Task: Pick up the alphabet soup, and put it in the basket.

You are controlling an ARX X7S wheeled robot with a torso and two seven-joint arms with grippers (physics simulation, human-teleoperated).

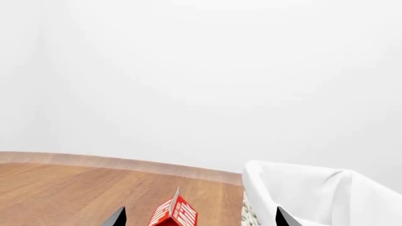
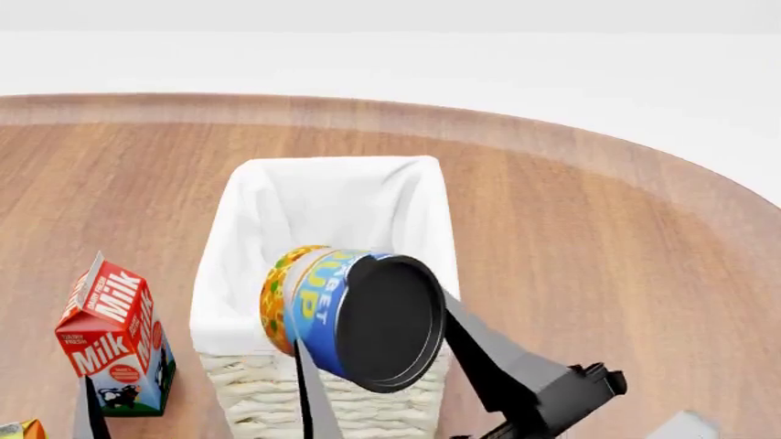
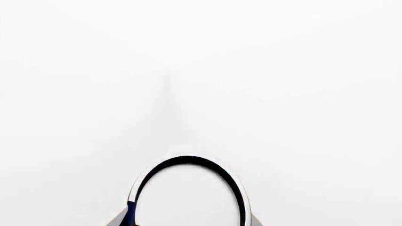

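The alphabet soup is a blue and yellow can lying on its side, its dark end facing the head camera. My right gripper is shut on it, one grey finger on each side, and holds it over the near end of the basket. The basket is cream wicker with a white cloth lining and stands on the wooden table. In the right wrist view only the can's rim shows between the right gripper. My left gripper is open, low at the basket's left.
A red and white milk carton stands left of the basket; in the left wrist view the carton lies ahead, between the left fingers. A small yellow object shows at the bottom left corner. The round table's edge curves behind.
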